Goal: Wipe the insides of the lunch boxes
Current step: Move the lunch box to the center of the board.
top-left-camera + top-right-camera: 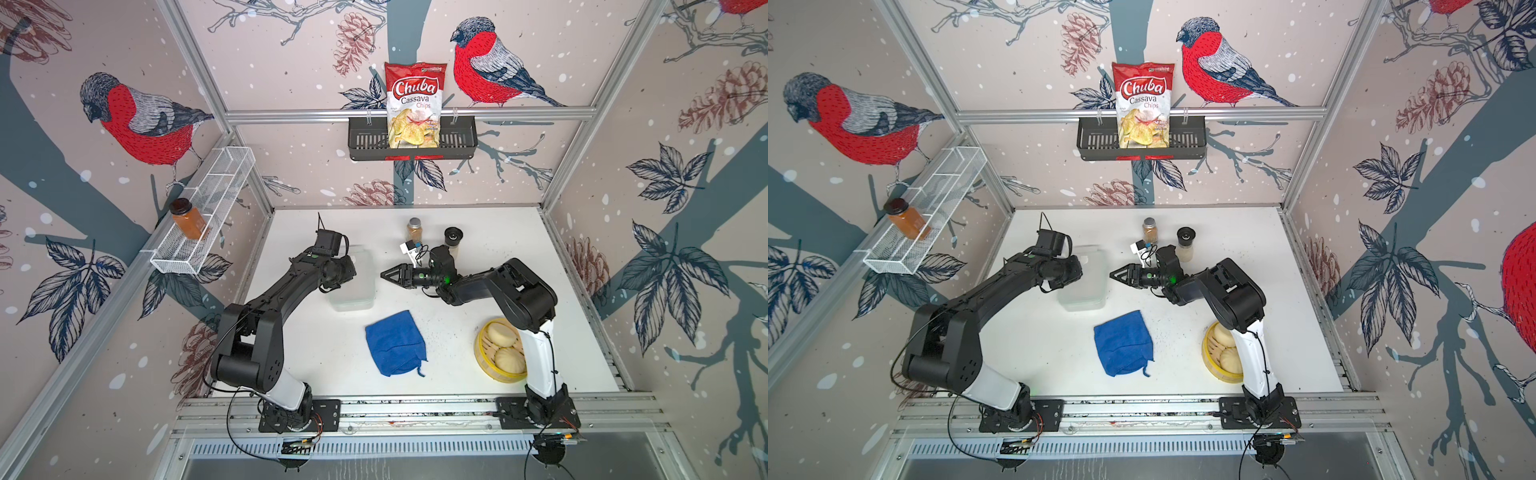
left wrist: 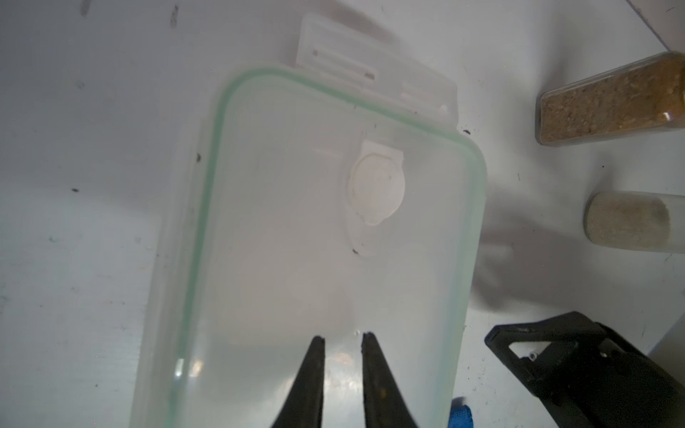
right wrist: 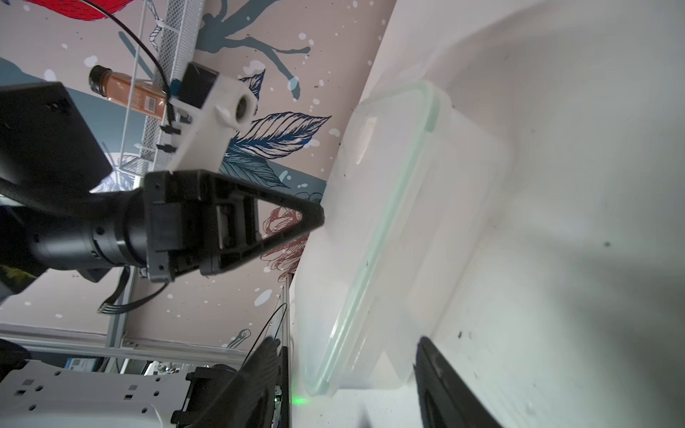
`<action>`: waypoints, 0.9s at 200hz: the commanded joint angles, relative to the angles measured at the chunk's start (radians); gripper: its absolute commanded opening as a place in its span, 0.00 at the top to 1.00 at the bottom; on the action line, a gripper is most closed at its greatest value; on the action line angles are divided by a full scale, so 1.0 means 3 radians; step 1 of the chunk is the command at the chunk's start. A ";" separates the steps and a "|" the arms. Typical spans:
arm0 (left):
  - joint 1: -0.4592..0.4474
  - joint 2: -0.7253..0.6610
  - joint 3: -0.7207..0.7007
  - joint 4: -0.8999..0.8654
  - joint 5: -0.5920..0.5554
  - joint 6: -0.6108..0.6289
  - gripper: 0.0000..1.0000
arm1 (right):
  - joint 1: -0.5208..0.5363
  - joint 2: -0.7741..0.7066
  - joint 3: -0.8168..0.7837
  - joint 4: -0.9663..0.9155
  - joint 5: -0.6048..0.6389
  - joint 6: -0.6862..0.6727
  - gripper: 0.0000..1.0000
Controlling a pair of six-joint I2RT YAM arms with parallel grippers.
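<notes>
Jaws of the left gripper (image 2: pixel 343 339) stand a sliver apart at bottom centre of the left wrist view. Nothing is between them, and they are poised over the green-rimmed lunch box piece (image 2: pixel 296 259) that fills the middle. Its white spot (image 2: pixel 376 189) sits right of centre, with a clip flap (image 2: pixel 352 63) at the top. At the right edge, a brown spice jar (image 2: pixel 608 100) and a pale spice jar (image 2: pixel 630 222) show no legible label.

In the right wrist view the right gripper (image 3: pixel 348 342) gapes wide and empty at the bottom. Just ahead, the green-rimmed piece lies on a deeper clear tub (image 3: pixel 456 222). A barcoded jar (image 3: pixel 129 92) at upper left is too small to read.

In both top views the lunch boxes (image 1: pixel 353 282) sit just left of centre. The blue cloth (image 1: pixel 395 343) lies at lower centre, apart from both grippers, so I judge the wiping unstarted, with all of it left. At upper centre a bag (image 1: pixel 415 104) reads "Chuba Cassava Chips".
</notes>
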 commanded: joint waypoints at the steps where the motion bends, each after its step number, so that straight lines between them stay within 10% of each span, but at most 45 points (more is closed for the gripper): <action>1: -0.0006 -0.0071 -0.0109 0.0087 0.0077 -0.0040 0.79 | 0.0019 0.0133 0.0114 0.0376 -0.0123 0.0242 0.40; 111: -0.0007 0.0055 -0.0582 0.0287 0.0109 -0.0076 0.81 | 0.0127 0.0675 0.0532 0.0622 -0.0163 0.0608 0.38; 180: -0.0009 0.0155 -0.0837 0.0462 0.0150 -0.0084 0.81 | 0.0216 0.0874 0.0591 0.1432 -0.0245 0.1121 0.56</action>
